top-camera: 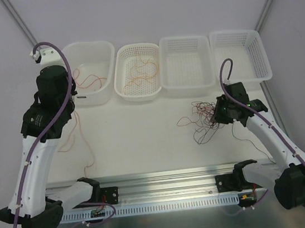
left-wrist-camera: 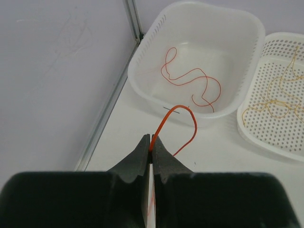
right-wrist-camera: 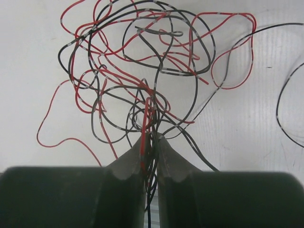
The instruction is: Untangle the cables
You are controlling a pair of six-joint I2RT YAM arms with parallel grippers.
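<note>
You are partway through, I judge: one strand is free of the knot and held near a bin, while the main knot is not yet picked apart. The smooth white worktop [top-camera: 146, 148] carries four white plastic containers along its far edge. A solid-walled tub [top-camera: 88, 44] stands at the far-left corner, then come three perforated baskets [top-camera: 189, 88].

The tangle [top-camera: 205, 119] lies on the right half, between that row and the near edge. It is a loose nest of very thin red and black cables looping over one another, some black ones banded grey. Your right gripper [right-wrist-camera: 152, 137] is pressed together on a few red and black strands at the nest's right side.

Your left gripper [left-wrist-camera: 152, 143] pinches a single orange cable [left-wrist-camera: 189, 116] just short of the tub. The wire springs up in a stiff arch, and its tail trails over the worktop toward the near edge. A like strand [left-wrist-camera: 190, 78] already lies curled in the tub, and paler yellow-orange ones [left-wrist-camera: 278, 102] lie in the basket beside it.

Next, carry the left gripper over the tub's rim and release, lifting high enough that the long tail does not snag on the wall. The right pinch holds several wires at once, so pulling there may tighten the knot; isolate one strand first.
</note>
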